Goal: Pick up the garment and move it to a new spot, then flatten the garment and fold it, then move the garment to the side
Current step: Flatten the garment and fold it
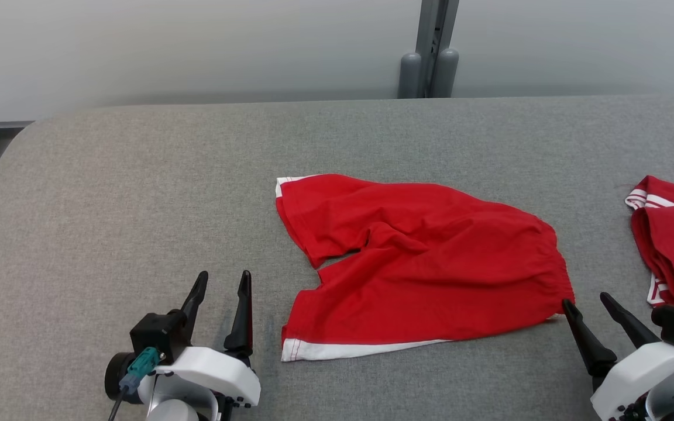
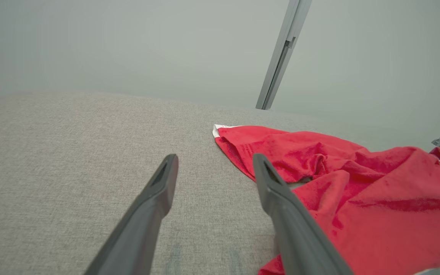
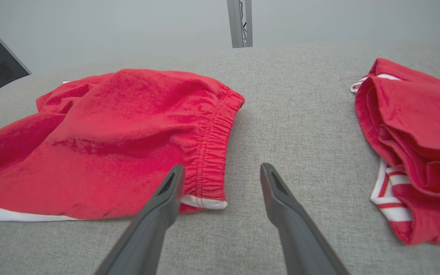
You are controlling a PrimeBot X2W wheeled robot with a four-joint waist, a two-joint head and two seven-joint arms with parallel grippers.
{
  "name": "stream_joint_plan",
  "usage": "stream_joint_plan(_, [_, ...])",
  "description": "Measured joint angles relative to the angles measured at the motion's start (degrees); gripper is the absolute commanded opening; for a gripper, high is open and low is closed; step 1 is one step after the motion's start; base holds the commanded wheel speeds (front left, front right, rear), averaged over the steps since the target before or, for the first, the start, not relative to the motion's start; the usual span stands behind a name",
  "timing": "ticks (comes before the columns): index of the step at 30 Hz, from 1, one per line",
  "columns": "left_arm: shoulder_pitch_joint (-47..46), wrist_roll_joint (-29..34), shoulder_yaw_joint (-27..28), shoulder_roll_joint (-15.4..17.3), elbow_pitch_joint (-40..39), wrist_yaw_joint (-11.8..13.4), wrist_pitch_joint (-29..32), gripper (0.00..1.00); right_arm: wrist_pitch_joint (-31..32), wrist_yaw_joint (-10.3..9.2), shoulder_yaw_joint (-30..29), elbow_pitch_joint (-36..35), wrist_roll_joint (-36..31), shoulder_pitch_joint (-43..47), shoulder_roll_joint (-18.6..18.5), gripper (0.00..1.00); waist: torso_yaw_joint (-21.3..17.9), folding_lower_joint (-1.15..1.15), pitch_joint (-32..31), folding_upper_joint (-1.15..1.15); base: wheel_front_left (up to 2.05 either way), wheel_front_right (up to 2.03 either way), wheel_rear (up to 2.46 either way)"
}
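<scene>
The garment is a pair of red shorts with white hems, lying spread but wrinkled on the grey table, waistband to the right. It also shows in the left wrist view as red cloth and in the right wrist view with its gathered waistband. My left gripper stands open just left of the lower leg hem, touching nothing. My right gripper is open at the waistband's lower corner, its left finger over the cloth edge, nothing gripped between the fingers.
A second red garment with white stripes lies bunched at the table's right edge, close to my right gripper; it shows as a folded heap in the right wrist view. A grey post stands behind the table.
</scene>
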State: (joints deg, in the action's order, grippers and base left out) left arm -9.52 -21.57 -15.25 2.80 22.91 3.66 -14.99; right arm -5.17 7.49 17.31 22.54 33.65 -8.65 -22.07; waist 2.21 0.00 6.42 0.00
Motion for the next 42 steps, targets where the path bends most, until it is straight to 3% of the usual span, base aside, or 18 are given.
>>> stream_joint_plan(8, [1.0,0.1,-0.3,0.0,0.1,-0.1,0.0,1.00,0.8,0.00,-2.5,-1.6,-2.0,3.6,1.0,1.00,-0.3,0.00,-1.4,0.00,0.00,0.00,0.00])
stream_joint_plan(15, [2.2,0.3,-0.1,0.0,-0.3,-0.1,0.0,1.00,-2.5,0.00,-8.2,-3.6,-6.0,4.3,2.8,1.00,-0.5,0.00,-2.7,0.00,0.00,0.00,0.00])
stream_joint_plan(22, [3.7,0.6,0.0,0.0,-1.9,-0.1,0.0,1.00,-7.4,0.00,-14.6,-7.2,-14.3,4.4,7.3,1.00,-0.2,0.00,-4.6,0.00,0.00,0.00,0.00])
stream_joint_plan(31, [7.0,1.3,0.7,0.0,-4.3,0.1,0.0,1.00,-9.1,0.00,-17.6,-12.6,-22.0,6.3,14.7,1.00,0.9,0.00,-6.7,0.00,0.00,0.00,0.00])
stream_joint_plan(42, [8.5,0.9,1.1,0.0,-5.2,0.4,0.0,1.00,-9.5,0.00,-18.1,-12.9,-24.1,8.1,18.2,1.00,1.7,0.00,-7.8,0.00,0.00,0.00,0.00])
